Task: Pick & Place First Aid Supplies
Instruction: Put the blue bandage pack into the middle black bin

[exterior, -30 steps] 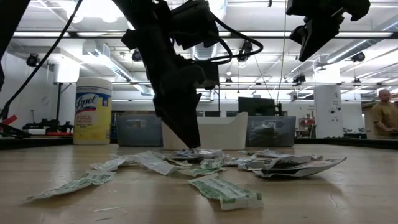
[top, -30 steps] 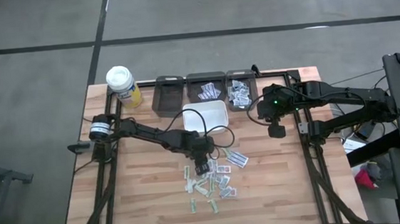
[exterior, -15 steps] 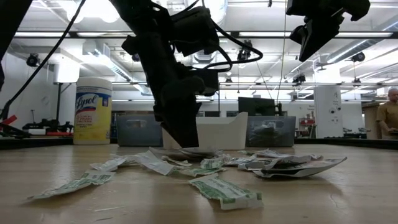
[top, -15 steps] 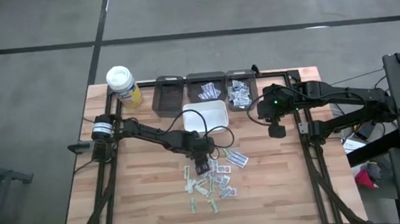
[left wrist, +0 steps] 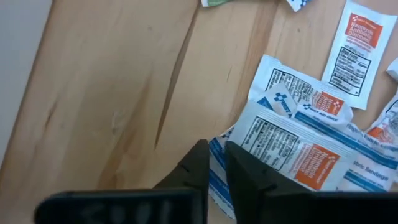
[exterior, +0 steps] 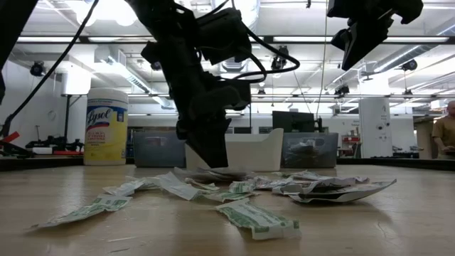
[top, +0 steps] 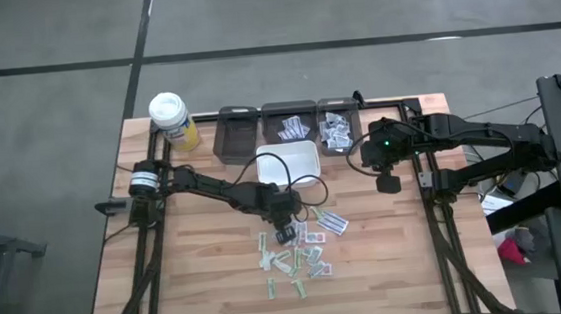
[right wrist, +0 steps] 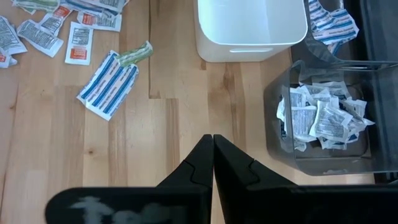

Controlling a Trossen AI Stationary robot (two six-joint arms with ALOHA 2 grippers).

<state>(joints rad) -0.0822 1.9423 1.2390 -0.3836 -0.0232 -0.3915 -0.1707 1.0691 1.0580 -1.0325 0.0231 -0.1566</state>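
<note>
One yellow wipes canister with a white cap (top: 172,120). Three dark plastic bins (top: 236,135), two holding packets. One white rectangular plastic tub (top: 289,165). Roughly fifteen small flat paper packets (top: 299,259) scattered loose on the wooden table, mostly just beyond the left gripper (top: 287,234); exact number unclear.

My left gripper (top: 286,233) is down on the table (top: 200,284), fingers nearly together (right gripper (top: 387,182) hangs above it, pinched closed).
</note>
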